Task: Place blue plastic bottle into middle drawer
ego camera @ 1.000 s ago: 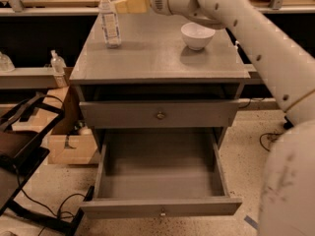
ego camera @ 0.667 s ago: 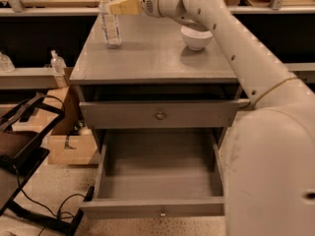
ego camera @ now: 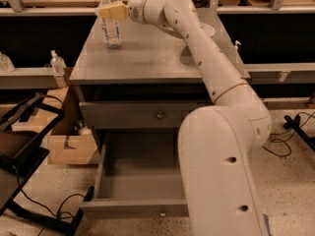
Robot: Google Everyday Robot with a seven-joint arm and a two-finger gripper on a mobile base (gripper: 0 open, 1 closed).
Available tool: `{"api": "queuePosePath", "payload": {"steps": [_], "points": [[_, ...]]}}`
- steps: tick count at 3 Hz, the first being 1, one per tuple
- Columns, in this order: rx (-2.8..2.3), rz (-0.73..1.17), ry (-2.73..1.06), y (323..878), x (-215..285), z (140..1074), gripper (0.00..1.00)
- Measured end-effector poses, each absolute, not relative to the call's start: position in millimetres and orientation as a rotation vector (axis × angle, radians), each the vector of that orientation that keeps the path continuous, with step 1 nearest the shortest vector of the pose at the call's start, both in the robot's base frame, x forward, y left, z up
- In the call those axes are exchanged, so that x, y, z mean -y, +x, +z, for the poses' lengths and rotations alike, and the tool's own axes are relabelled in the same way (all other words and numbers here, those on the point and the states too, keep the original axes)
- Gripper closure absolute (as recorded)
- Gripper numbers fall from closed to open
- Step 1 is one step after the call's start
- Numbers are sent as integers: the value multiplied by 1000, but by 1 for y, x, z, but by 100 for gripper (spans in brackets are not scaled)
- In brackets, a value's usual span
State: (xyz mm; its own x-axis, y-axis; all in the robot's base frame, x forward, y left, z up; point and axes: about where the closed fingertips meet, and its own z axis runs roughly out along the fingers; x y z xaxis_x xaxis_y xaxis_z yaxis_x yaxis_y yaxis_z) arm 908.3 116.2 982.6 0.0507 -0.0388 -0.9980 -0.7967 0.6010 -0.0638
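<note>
Leftward and a little lower than a second ago, the pincer (ego camera: 112, 10) now overlaps the upper part of the blue plastic bottle (ego camera: 111, 32), where earlier it hung just to the bottle's right. The bottle itself has not shifted: it stands upright near the back left corner of the grey table (ego camera: 142, 58), its white cap showing above the pincer and its clear body below. Whether the pincer is clamped on the bottle or merely in front of it cannot be told.

From the pincer the white arm (ego camera: 206, 58) runs back across the table to the right, and its bulky lower section now covers the lower right of the view. A white bowl (ego camera: 208, 31) on the table is mostly hidden behind the arm.

Below the tabletop the upper drawer (ego camera: 133, 116) is closed, with a round knob at its centre. Beneath it the middle drawer (ego camera: 138, 181) is pulled out with nothing visible in it, its right side hidden by the arm.

Left of the table, a smaller bottle (ego camera: 58, 68) stands on a low shelf, and a cardboard box (ego camera: 66, 149) sits on the floor.
</note>
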Motion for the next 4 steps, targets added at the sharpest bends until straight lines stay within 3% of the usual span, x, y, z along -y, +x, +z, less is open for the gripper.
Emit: {"api": "queuePosePath", "payload": {"steps": [2, 4], "points": [[-1472, 726, -745, 934, -150, 941, 0], [-1506, 731, -772, 937, -171, 922, 41]]}}
